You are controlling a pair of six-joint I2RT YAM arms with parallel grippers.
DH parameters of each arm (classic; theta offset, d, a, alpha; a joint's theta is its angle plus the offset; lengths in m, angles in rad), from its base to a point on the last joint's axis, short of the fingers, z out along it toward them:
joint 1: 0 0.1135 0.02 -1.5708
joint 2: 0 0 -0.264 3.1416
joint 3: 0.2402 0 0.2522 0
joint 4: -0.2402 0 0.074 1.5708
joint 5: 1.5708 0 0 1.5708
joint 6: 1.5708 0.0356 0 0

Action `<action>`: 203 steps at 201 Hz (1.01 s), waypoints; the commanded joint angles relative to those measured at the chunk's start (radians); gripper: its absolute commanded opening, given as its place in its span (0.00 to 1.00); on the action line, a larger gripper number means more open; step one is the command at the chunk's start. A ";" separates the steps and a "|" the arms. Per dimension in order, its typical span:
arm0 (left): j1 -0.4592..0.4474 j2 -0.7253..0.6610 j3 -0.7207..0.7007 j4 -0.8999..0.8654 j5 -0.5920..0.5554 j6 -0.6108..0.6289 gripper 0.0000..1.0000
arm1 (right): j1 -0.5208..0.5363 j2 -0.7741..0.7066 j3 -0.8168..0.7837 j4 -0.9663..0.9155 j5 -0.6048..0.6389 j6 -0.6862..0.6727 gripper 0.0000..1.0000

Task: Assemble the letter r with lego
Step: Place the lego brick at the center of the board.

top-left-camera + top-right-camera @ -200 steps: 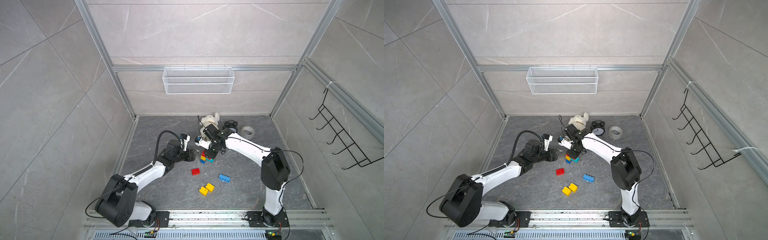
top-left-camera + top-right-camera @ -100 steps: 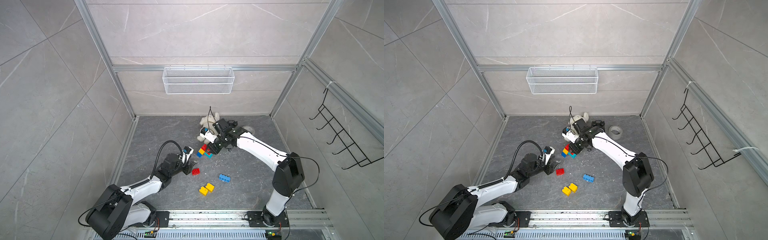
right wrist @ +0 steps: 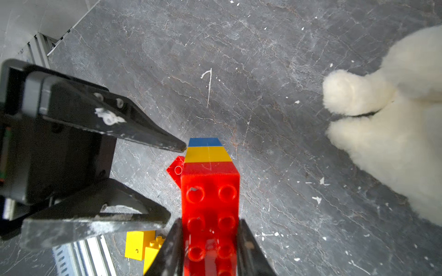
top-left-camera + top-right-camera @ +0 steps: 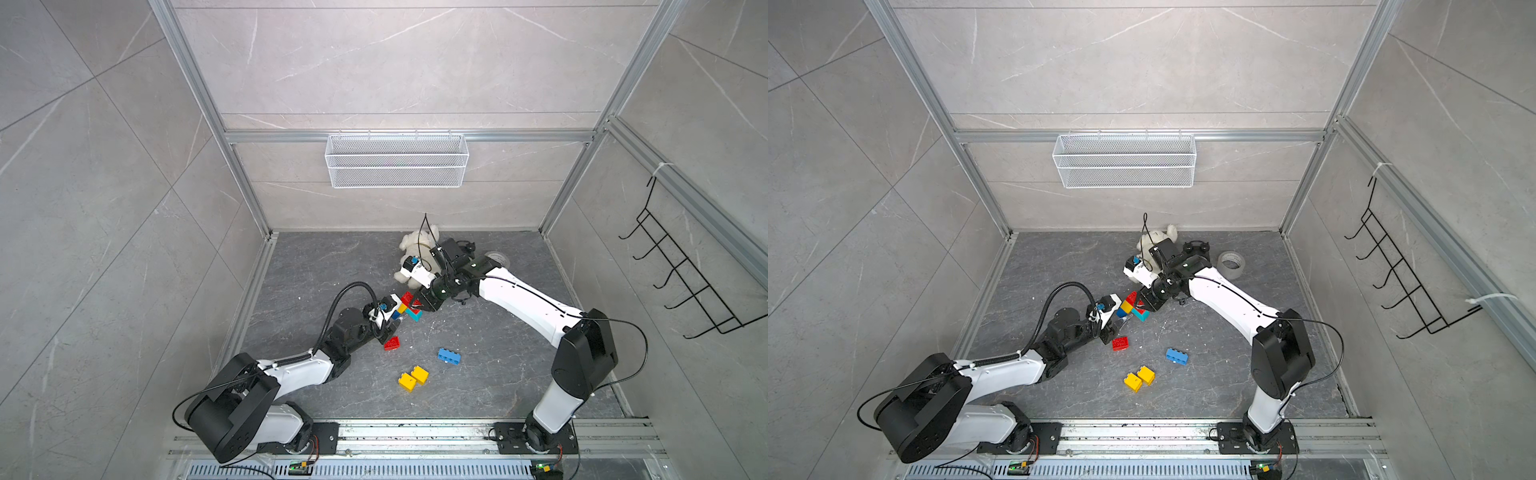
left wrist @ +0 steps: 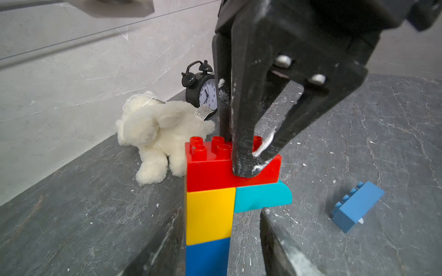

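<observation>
The left gripper stands open, its jaws either side of the blue foot of the lego stack, with a gap on one side. The stack (blue, yellow, red, a teal piece beside the yellow) sits between both grippers. The right gripper clamps its red top brick. On the floor nearby lie a loose red brick, two yellow bricks and a blue brick.

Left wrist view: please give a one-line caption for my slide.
Right gripper holds the red brick atop a yellow, teal and blue stack; plush toy behind.
</observation>
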 commanded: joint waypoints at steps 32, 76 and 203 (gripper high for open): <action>-0.005 -0.005 0.041 0.023 -0.014 0.051 0.53 | 0.001 -0.030 -0.004 -0.002 -0.033 -0.011 0.12; -0.005 -0.041 0.027 -0.041 0.007 0.062 0.51 | 0.002 -0.031 0.000 -0.001 -0.024 -0.012 0.12; -0.006 0.014 0.058 -0.037 -0.082 0.071 0.49 | 0.002 -0.019 0.020 -0.023 -0.060 0.001 0.12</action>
